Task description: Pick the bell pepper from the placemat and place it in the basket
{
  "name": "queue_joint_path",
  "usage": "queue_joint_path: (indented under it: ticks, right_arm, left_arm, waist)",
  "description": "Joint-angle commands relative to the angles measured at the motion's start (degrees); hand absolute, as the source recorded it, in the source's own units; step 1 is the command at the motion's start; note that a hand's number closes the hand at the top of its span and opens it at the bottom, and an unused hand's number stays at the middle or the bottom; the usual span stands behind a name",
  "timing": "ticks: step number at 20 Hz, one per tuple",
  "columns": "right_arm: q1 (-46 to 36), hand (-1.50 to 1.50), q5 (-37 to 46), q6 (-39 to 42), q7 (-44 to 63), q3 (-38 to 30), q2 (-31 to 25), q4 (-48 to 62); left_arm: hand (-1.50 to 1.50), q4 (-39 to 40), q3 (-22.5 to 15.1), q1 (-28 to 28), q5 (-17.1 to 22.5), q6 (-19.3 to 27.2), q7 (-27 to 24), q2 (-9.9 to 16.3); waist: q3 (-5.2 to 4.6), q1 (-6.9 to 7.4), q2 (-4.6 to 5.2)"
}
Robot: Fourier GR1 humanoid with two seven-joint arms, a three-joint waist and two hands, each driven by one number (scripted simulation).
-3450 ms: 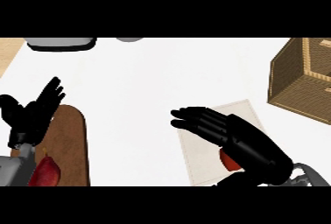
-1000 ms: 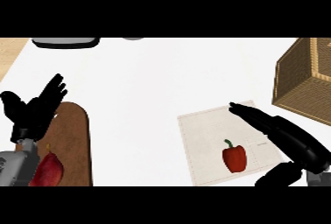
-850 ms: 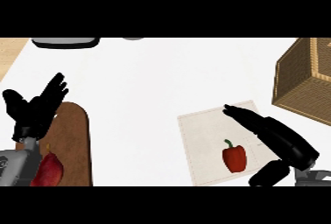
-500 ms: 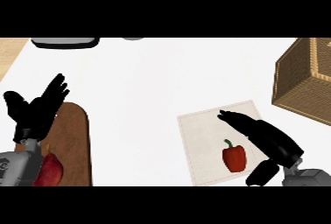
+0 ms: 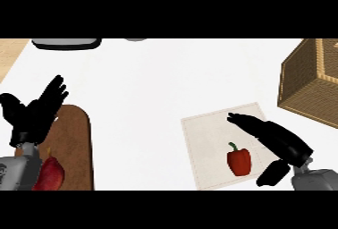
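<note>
Brown board with red vegetable

From my seat the basket runs off the right edge, so I see only part of it. A grey object at the top is clipped; I can't name it. My right hand covers part of the placemat. The left forearm partly hides a red item.

A bright white counter fills the space, evenly lit. A tan wooden strip borders its far-left corner, beside a dark grey tray.
</note>
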Motion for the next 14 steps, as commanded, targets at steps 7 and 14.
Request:
queue_joint_path:
  ticks: [7,14]
  right_arm:
    - [-2.09,-1.50,0.08,3.20,-5.66,-1.58,0.65,3.77]
    - [2.31,-1.50,7.67,-1.87,-3.49,1.81,3.20,1.21]
  left_arm:
    - [0.00,1.91,1.51,-5.05,-2.01,-0.70,3.09,-1.16]
    - [0.00,-0.40,0.92,1.91,-4.16,-1.23,-1.24,-4.24]
  waist:
    - [0.00,-0.01,0.04]
    - [-0.01,0.03,-0.01]
